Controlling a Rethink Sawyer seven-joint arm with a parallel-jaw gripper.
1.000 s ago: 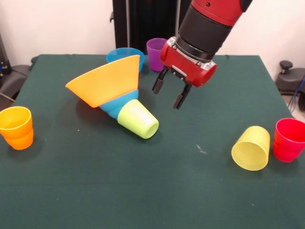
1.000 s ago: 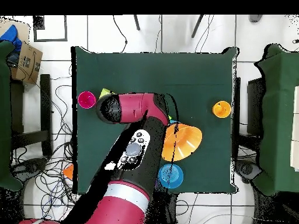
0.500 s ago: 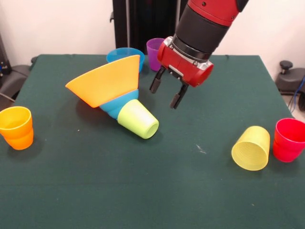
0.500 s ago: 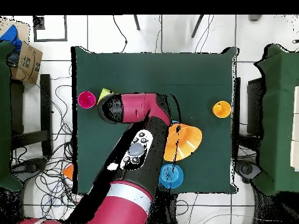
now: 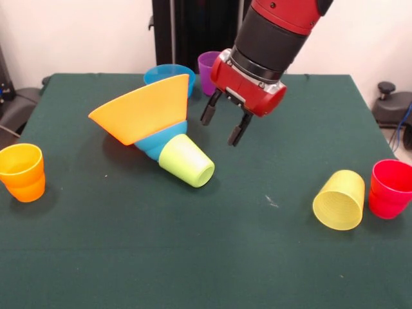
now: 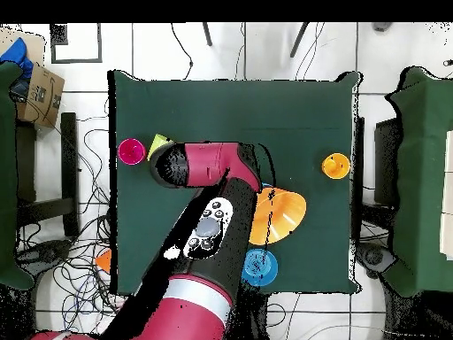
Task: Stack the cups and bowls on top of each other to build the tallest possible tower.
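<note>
The end effector (image 5: 223, 125) hangs in the air above the bench (image 5: 212, 257), its two dark fingers (image 5: 208, 111) spread wide and holding nothing. At its 8 o'clock in the front view the tower (image 5: 154, 129) lies toppled on its side: a lime green cup (image 5: 187, 161) with its base toward 4 o'clock, a blue bowl (image 5: 159, 141) seated against it, and a large yellow-orange bowl (image 5: 143, 108) flaring out toward 10 o'clock. Bare green cloth spreads from 5 to 7 o'clock, giving free room up to the near edge. A second blue bowl (image 5: 168, 74) and a purple cup (image 5: 210, 72) stand near the far edge at 11 o'clock, the purple cup partly hidden behind the wrist. A yellow cup (image 5: 339, 200) lies on its side at 4 o'clock, touching an upright red cup (image 5: 390, 188) cut by the right border. An orange cup (image 5: 22, 172) stands by the left edge. In the overhead view the arm (image 6: 208, 221) covers part of the tower.
</note>
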